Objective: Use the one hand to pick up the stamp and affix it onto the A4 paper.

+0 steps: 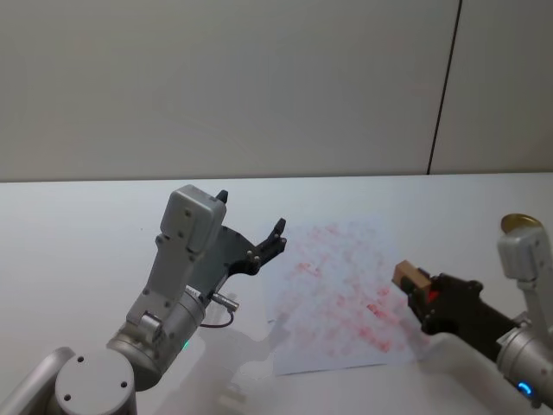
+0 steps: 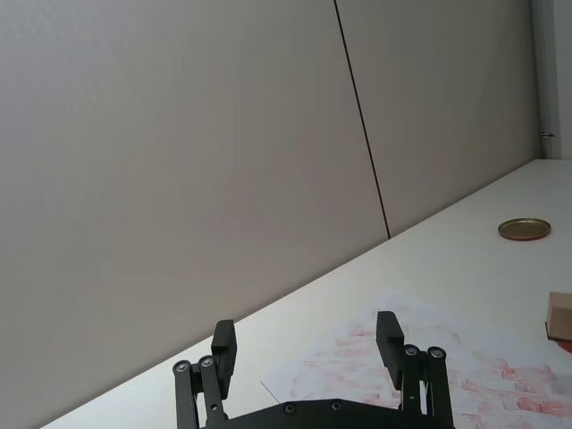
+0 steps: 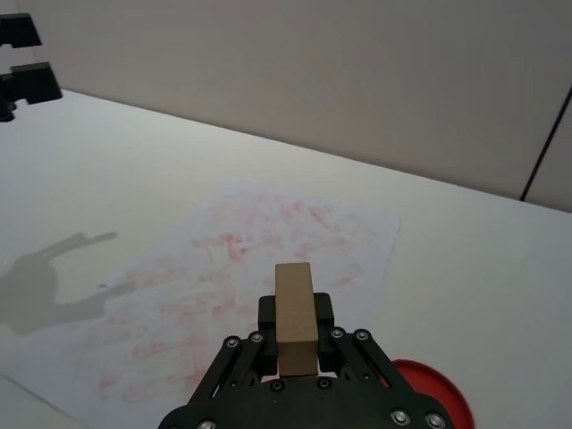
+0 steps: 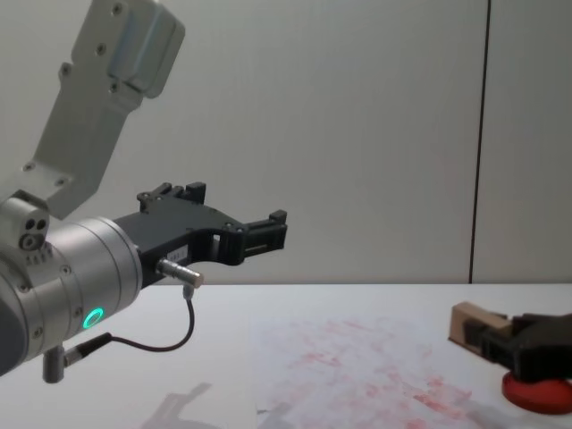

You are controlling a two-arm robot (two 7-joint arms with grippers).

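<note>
The right claw (image 1: 423,296) is clenched on the stamp (image 1: 408,277), held over the 4 o'clock edge of the A4 paper (image 1: 341,294). The left claw (image 2: 306,332), released and empty, hangs raised at the paper's 9 o'clock. A red ink pad (image 4: 534,393) on the tabletop (image 1: 86,225) is half hidden behind the right claw. A gold lid (image 1: 521,223) at 2 o'clock is partly covered by that arm.

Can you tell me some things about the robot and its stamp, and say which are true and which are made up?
1. The black two-fingered right gripper holds the small tan wooden stamp block in its jaws. True.
2. The black left gripper is shut on something. False: its jaws are open and empty, raised above the table.
3. The large white paper sheet is clean. False: red smudgy marks cover it.
4. A flat round red ink pad lies below the right gripper. True.
</note>
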